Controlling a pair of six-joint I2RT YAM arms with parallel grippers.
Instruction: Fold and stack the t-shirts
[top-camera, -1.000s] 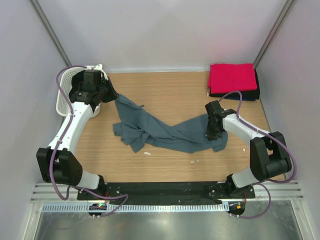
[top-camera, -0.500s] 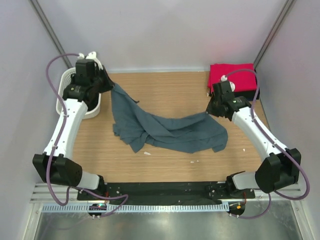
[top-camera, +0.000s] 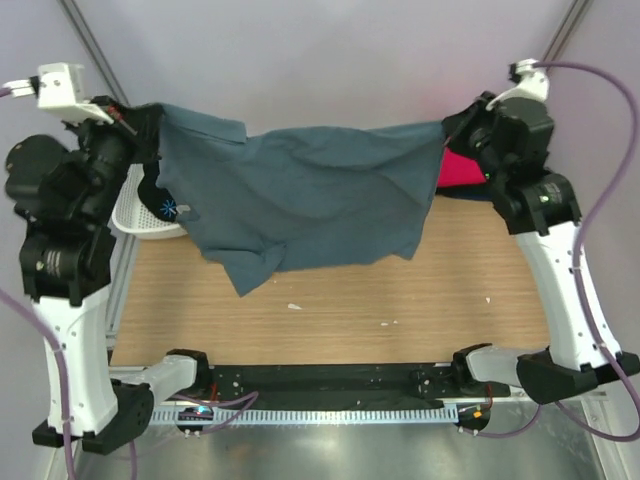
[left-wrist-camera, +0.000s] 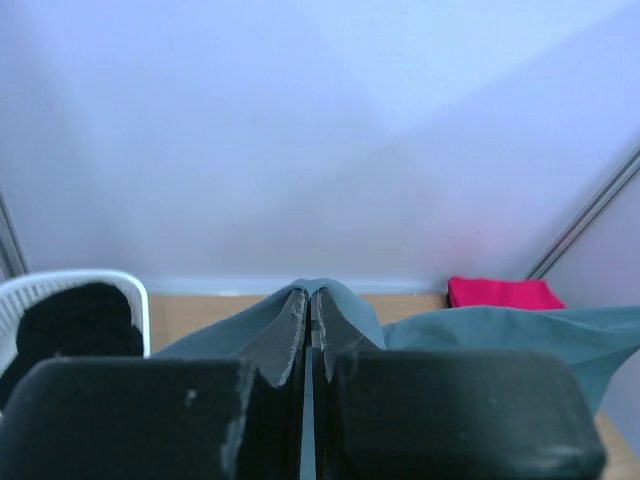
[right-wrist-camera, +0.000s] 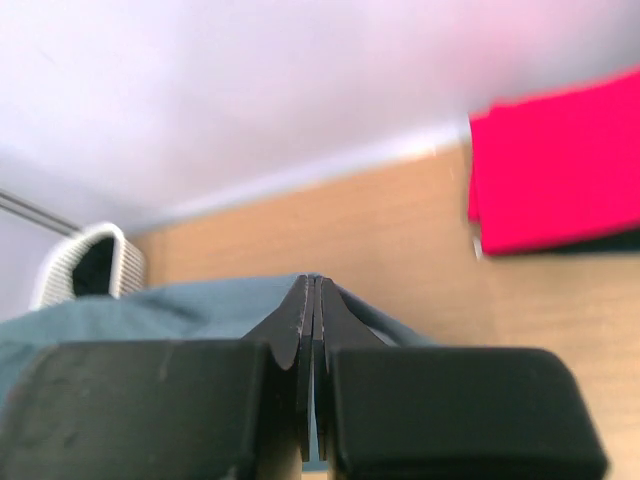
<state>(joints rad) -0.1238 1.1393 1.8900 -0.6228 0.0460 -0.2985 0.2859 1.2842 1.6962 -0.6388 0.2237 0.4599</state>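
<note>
From above we see the blue-grey t-shirt (top-camera: 310, 195) hanging spread in the air, one top corner over the white basket (top-camera: 128, 218) and the rest stretching away from it across the table (top-camera: 400, 295). The left arm (top-camera: 70, 200) holds the corner above the basket with its jaws clamped on the cloth, and the right arm (top-camera: 540, 200) holds the far corner, well apart from the basket, its jaws likewise clamped. A dark t-shirt (top-camera: 162, 205) with a pale print lies in the basket, and the red t-shirt (top-camera: 458, 170) shows at the table's end opposite the basket. In the left wrist view the jaws are pressed together on a fold of blue-grey t-shirt (left-wrist-camera: 345, 315), with the basket (left-wrist-camera: 60, 282) to the left and the red t-shirt (left-wrist-camera: 500, 293) far across from it. In the right wrist view the jaws pinch the blue-grey t-shirt (right-wrist-camera: 150, 310); the basket (right-wrist-camera: 105, 262) sits far from the red t-shirt (right-wrist-camera: 560, 170).
</note>
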